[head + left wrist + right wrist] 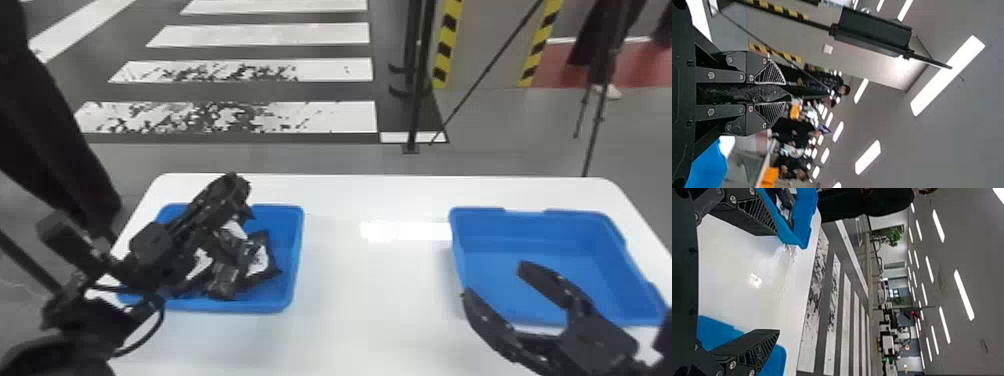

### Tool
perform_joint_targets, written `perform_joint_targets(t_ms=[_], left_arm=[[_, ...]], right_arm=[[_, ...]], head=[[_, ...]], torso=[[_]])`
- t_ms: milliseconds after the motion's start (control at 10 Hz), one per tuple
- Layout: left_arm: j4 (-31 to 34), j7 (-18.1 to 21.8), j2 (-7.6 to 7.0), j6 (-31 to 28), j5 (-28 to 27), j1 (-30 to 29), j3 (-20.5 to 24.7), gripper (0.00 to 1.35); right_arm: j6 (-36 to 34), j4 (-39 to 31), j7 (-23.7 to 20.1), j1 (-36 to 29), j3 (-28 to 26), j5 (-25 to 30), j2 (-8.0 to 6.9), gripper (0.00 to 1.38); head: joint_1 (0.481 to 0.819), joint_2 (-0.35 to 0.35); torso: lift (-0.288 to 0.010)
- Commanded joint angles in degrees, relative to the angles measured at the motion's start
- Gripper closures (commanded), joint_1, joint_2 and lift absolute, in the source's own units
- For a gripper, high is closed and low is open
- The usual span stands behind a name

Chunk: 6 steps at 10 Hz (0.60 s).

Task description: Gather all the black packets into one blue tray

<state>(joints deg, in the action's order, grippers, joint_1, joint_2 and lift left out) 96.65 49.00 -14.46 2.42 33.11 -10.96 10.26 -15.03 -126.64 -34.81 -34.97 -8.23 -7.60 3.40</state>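
Over the left blue tray (296,260) is my left gripper (235,189), above a pile of black packets (257,257) with white patches. In the left wrist view, the left gripper (786,93) is shut on a black packet (764,93), which lies flat between its two fingers. Part of the pile is hidden under the arm in the head view. My right gripper (492,281) stands open at the near left part of the right blue tray (545,235). In the right wrist view, the right gripper (777,282) has its fingers wide apart, nothing between them.
Both trays stand on a white table (375,290), with a broad stretch of tabletop between them. Beyond the far edge, a black stand (414,100) rises from the floor.
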Motion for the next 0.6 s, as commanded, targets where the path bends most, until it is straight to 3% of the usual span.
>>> perform_joint_targets(t_ms=[0, 200, 300, 400, 500], left_arm=[[-0.1, -0.6, 0.14, 0.0, -7.3, -1.7, 6.5, 1.20], [-2.2, -2.1, -0.30, 0.8, -16.9, -1.7, 12.1, 1.12], [-3.9, -3.9, -0.39, 1.4, -18.5, -1.7, 13.2, 0.67], [-6.0, -5.3, -0.30, 4.0, -18.0, -1.7, 13.7, 0.12], [-6.7, -5.5, 0.14, 5.6, -17.7, -2.8, 14.7, 0.03]], right_arm=[[2.0, 1.7, 0.9, -3.6, -4.3, -1.9, -1.99, 0.14], [1.8, 3.2, 0.8, -4.5, -4.9, -1.9, -2.17, 0.14], [1.8, 3.4, 0.8, -4.5, -5.4, -1.7, -2.17, 0.14], [1.8, 3.7, 0.9, -4.7, -6.2, -1.7, -2.17, 0.14], [1.8, 3.9, 1.1, -5.2, -7.1, -2.5, -2.43, 0.14]], head=[[0.695, 0.082], [0.695, 0.109], [0.695, 0.147], [0.695, 0.180], [0.695, 0.200]], torso=[[-0.110], [-0.110], [-0.110], [-0.110], [-0.110]])
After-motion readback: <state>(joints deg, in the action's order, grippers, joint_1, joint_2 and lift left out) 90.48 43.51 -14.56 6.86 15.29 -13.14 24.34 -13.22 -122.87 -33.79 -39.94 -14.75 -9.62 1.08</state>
